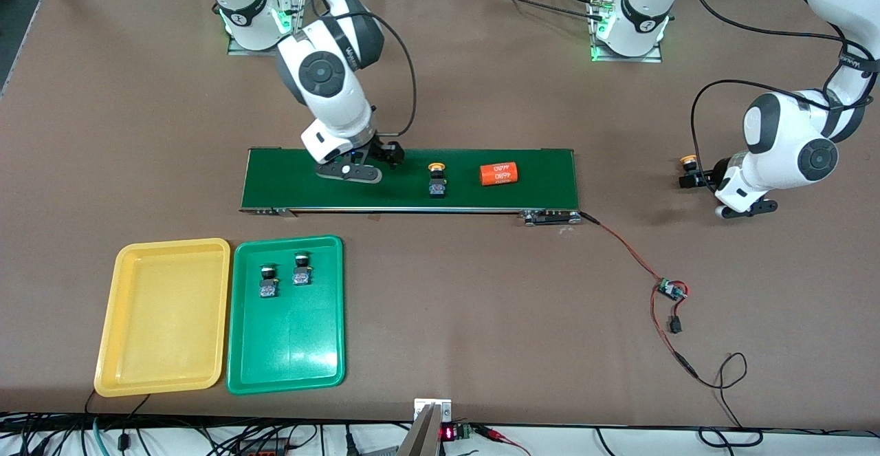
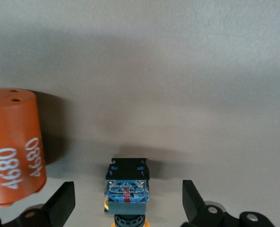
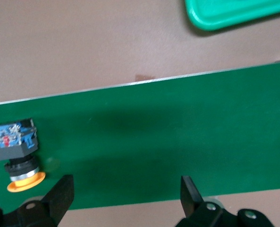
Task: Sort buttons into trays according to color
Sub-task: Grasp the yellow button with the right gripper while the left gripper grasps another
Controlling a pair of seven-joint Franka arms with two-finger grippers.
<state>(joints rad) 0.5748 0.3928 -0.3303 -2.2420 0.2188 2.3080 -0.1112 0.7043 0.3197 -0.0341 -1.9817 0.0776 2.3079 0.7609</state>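
Two green buttons (image 1: 268,282) (image 1: 301,269) lie in the green tray (image 1: 289,346). Beside it, the yellow tray (image 1: 165,318) holds nothing. One yellow button (image 1: 436,179) (image 3: 14,156) lies on its side on the dark-green belt. Another yellow button (image 1: 688,161) (image 2: 126,189) rests on the table past the belt, toward the left arm's end. My left gripper (image 1: 696,175) (image 2: 129,201) is open around this button, with its fingers clear of it. My right gripper (image 1: 386,155) (image 3: 125,198) hangs open and empty over the belt, beside the first yellow button.
The conveyor belt (image 1: 309,181) also carries an orange cylinder (image 1: 498,174) with white print. The left wrist view shows an orange cylinder (image 2: 12,151) on its side close to the button. Red-black wires and a small circuit board (image 1: 670,289) trail from the belt's end.
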